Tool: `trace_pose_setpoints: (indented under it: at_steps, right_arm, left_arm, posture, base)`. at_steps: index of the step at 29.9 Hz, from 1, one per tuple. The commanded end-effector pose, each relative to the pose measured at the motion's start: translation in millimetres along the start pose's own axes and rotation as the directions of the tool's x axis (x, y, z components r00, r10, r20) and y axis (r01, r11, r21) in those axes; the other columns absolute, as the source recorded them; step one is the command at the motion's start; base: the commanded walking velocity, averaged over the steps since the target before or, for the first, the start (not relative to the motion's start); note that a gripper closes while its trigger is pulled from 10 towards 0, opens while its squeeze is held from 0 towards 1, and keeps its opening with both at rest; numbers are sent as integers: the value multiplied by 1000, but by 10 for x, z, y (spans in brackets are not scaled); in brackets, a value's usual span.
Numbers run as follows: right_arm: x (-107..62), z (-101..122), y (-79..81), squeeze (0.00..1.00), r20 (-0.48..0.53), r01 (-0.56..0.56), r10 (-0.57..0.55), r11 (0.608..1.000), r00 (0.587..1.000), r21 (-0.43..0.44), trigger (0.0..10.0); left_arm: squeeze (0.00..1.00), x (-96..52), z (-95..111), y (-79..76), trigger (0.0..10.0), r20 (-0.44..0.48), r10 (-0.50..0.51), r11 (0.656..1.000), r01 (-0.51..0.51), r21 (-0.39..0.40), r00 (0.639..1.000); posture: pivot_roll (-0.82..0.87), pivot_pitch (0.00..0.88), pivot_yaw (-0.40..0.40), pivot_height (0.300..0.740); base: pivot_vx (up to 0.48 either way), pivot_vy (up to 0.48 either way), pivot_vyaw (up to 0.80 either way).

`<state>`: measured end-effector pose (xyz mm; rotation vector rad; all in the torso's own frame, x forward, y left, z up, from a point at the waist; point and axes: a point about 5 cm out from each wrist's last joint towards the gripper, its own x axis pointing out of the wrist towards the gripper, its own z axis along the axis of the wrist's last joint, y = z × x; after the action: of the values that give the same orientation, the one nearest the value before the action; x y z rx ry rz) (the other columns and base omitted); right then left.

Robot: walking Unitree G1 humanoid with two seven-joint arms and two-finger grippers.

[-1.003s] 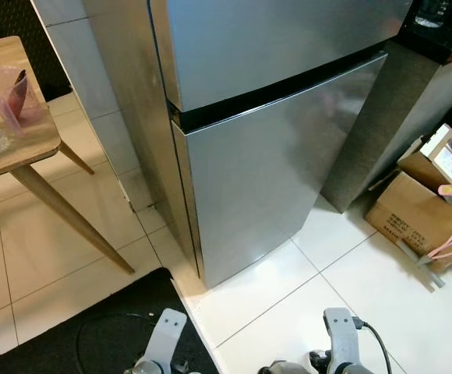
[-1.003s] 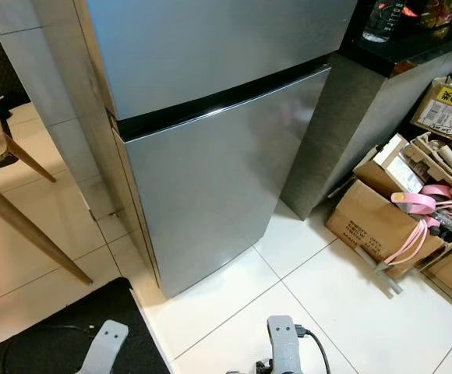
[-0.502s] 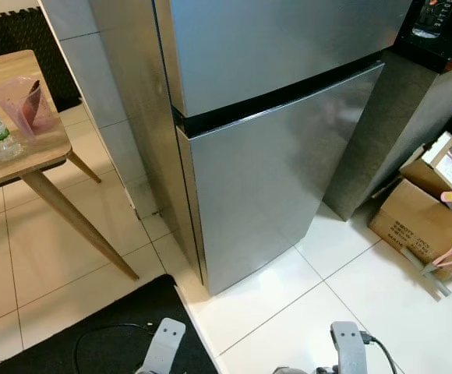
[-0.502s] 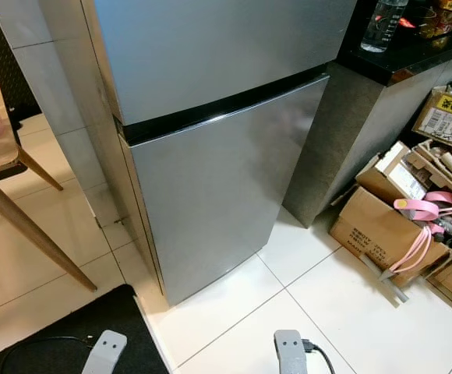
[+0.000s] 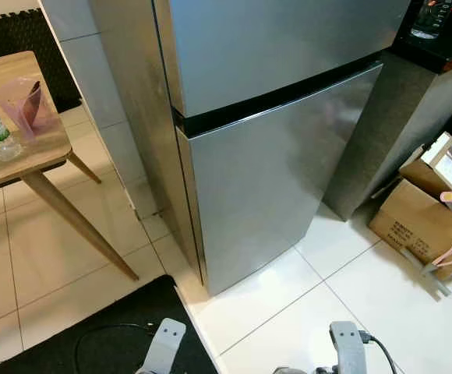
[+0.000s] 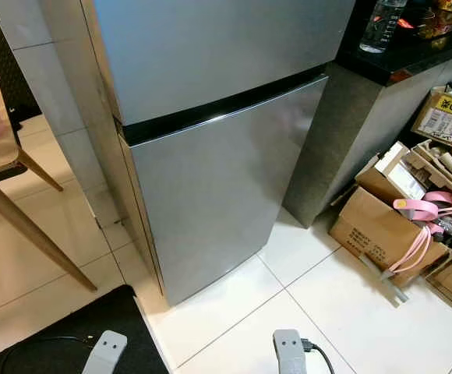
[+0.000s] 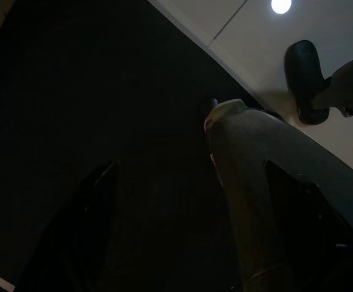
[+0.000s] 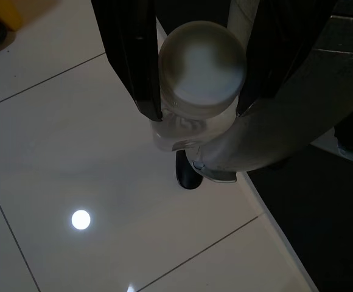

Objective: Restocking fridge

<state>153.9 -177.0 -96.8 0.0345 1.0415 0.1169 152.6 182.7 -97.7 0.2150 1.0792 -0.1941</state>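
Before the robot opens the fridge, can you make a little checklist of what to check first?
1. Something to put away is in hand: ok. The right gripper has its fingers closed around a clear bottle.
2. A free gripper for the door: cannot tell. The left wrist view is too dark to show the left gripper's state.
3. Fridge doors: not ok yet. Both the upper and lower doors are shut.
4. Floor in front of the lower door: ok. Bare white tiles lie there.
5. Things nearby to avoid: ok for now. The cardboard boxes sit off to the right, and the wooden table stands to the left.
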Motion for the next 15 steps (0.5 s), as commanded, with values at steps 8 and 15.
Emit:
trace_pose_setpoints:
  at_steps: [8,15]
  right_arm:
    - [-4,-92,61,0,-31,-28,29,1000,999,10,10000]
    - [-4,-92,63,0,-31,-29,29,1000,999,7,10000]
  left_arm:
    - [0,-9,-115,-67,10000,-47,-35,998,37,51,998]
    - [0,-9,-115,-72,10000,-50,-38,997,41,66,998]
  posture:
    - [-20,85,-19,740]
    - [-23,85,-18,740]
  base:
    - [0,0,0]
    - [0,0,0]
